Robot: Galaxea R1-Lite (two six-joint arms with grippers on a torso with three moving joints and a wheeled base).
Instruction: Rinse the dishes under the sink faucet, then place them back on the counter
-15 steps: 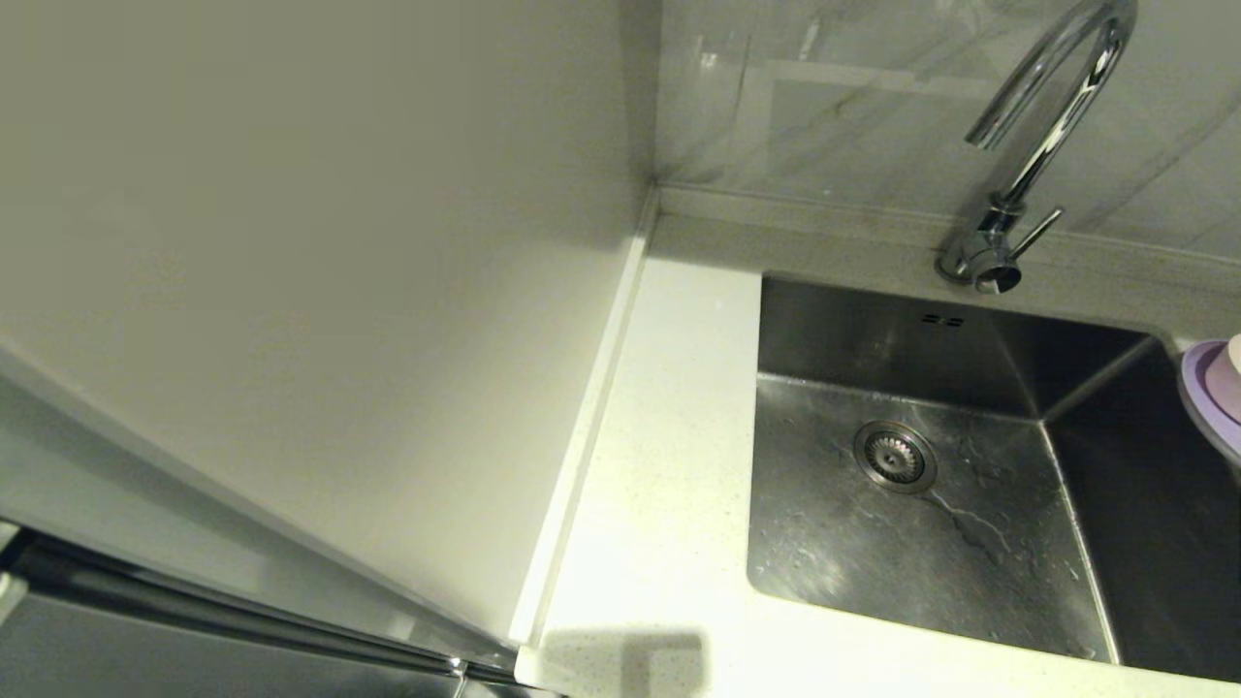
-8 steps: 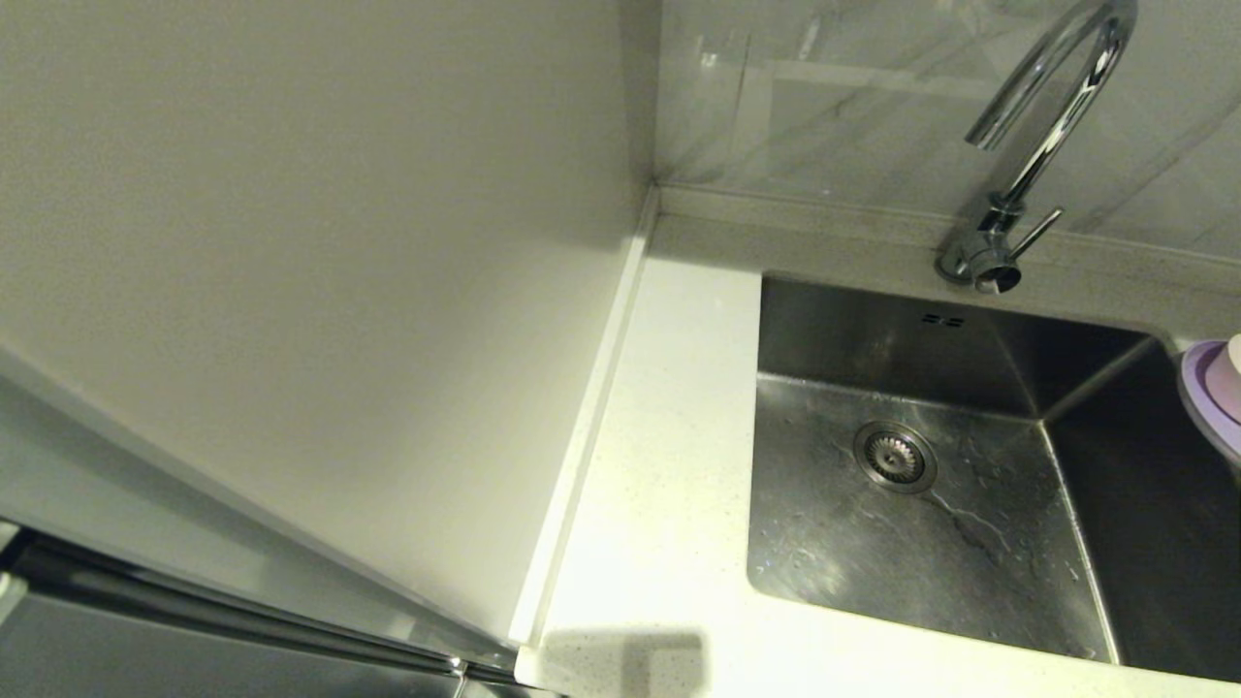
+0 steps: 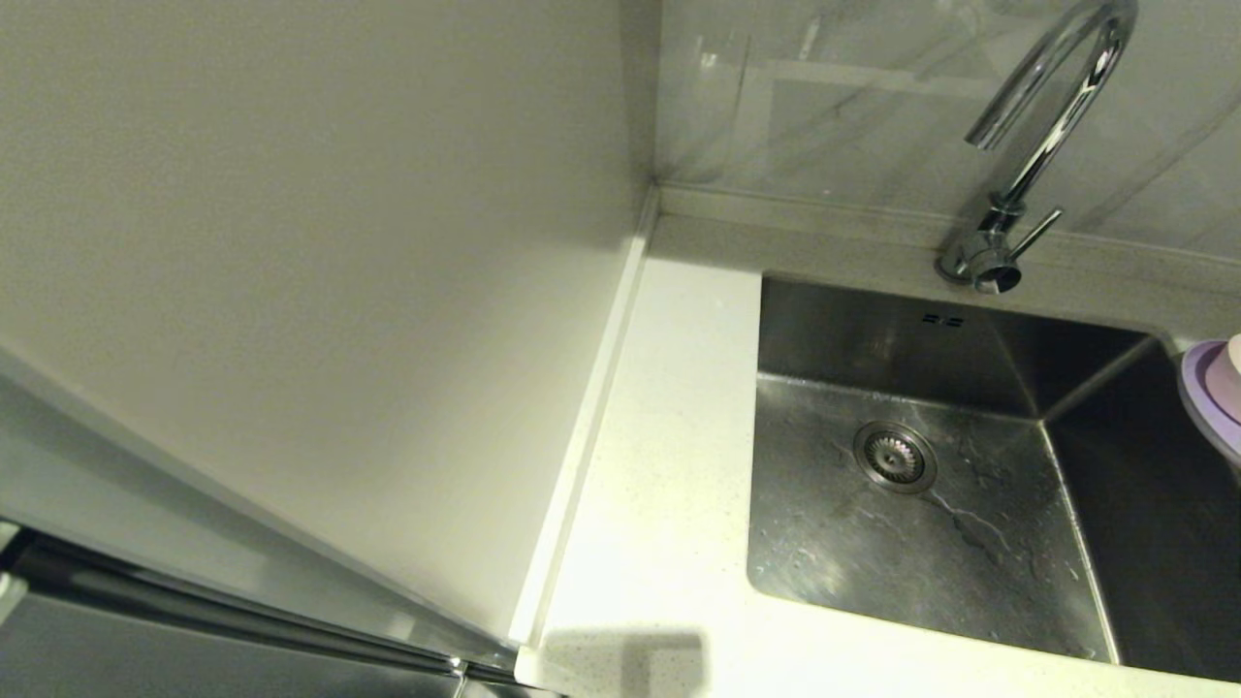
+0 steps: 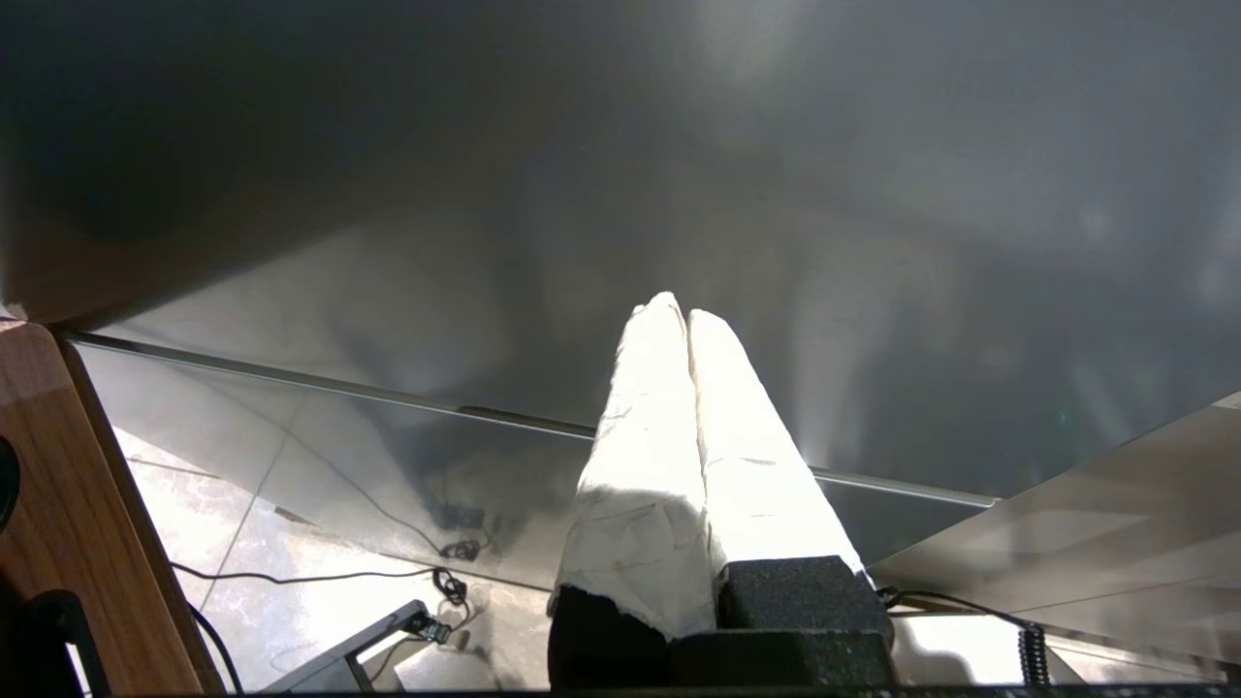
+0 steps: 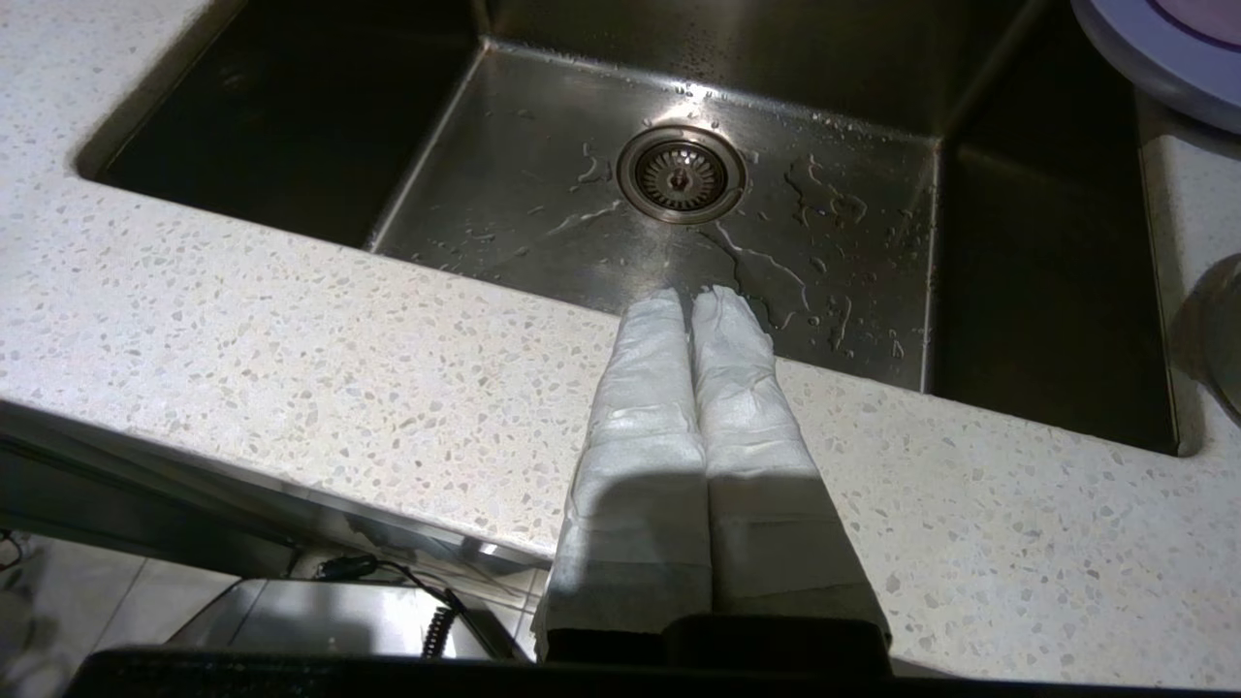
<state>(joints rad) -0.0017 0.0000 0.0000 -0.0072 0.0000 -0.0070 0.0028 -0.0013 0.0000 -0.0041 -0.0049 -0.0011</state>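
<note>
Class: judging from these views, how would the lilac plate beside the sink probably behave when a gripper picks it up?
The lilac plate looks rigid, so probably won't flex. Its glossy rim may be slippery. It overhangs the sink, so a push could tip it in.

A stainless steel sink (image 3: pixel 931 504) is shown sitting empty in the white speckled counter (image 3: pixel 659 485), its floor streaked with water around the round drain strainer. The chrome gooseneck faucet (image 3: pixel 1028 145) is seen arching over the basin from the back edge. A lilac plate (image 3: pixel 1207 397) carrying a pale pink cup (image 3: pixel 1233 373) is being glimpsed at the sink's right rim.
</note>
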